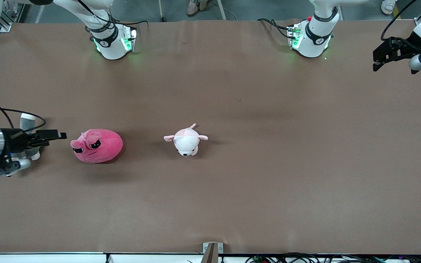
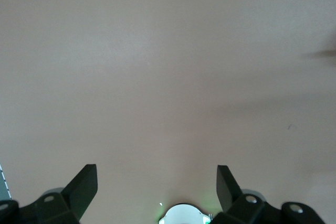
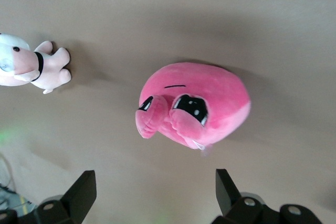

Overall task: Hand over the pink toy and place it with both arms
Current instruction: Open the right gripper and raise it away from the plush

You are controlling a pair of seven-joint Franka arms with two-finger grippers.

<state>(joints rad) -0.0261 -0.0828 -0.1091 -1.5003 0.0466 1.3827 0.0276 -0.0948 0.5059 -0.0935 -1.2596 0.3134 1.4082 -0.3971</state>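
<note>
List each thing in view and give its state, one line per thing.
pink toy: lying on the table, not gripped
pale pink-and-white plush: lying on the table, untouched
right gripper: open, beside the pink toy
left gripper: open, waiting above the left arm's end of the table

The pink toy (image 1: 97, 145) (image 3: 197, 103) is a hot-pink, rounded blob of plush with angry black eyes, a thin line for a mouth and small ear flaps folded over its brow. It lies free on the brown desk (image 1: 232, 190), nothing touching it, toward the right arm's end, its face turned toward the front camera. In the front view it sits at about nine o'clock from the desk's middle.
</note>
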